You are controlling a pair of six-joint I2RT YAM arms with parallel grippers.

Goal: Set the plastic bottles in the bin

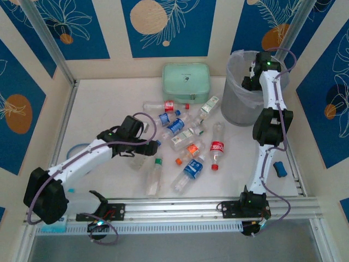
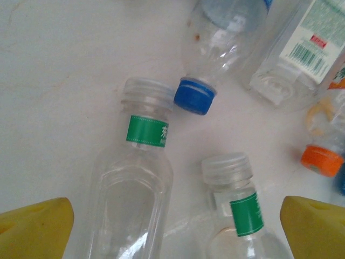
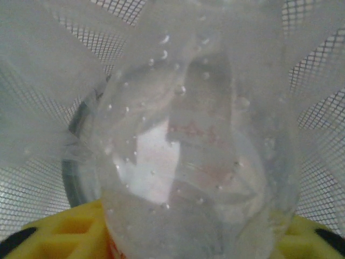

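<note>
Bin point(image 1: 235, 103), far right of the desk point(image 1: 103, 103): a tall grey bucket lined with a clear bag, with the right arm bent over its rim. Right claw point(image 3: 186, 240), down in the mouth of the bin, grips a clear bottle point(image 3: 199, 151) between its yellow fingers, with the mesh wall and folds of bag all around. The step in hand is judged to be the drop. It goes best if the jaws part only while the bottle hangs well within the rim and free of the loose bag, and the arm then lifts straight up so the liner is not dragged out. Left claw point(image 2: 175, 229), wide open and empty, hovers low over a green-labelled bottle point(image 2: 135, 199) and its twin point(image 2: 240, 216), which lie side by side. A clean pick would likely centre on one body, away from its neighbour and from the blue cap point(image 2: 194, 96) just beyond. The other bottles point(image 1: 188, 139), about ten, lie scattered mid-desk, so the task looks early. Surface and room: cream walls point(image 1: 163, 27) with blue panels and orange discs enclose a plain white desk. A mint-green case point(image 1: 186, 80) sits at the back beside the bin, and a small blue object point(image 1: 280, 168) lies near the right edge
</note>
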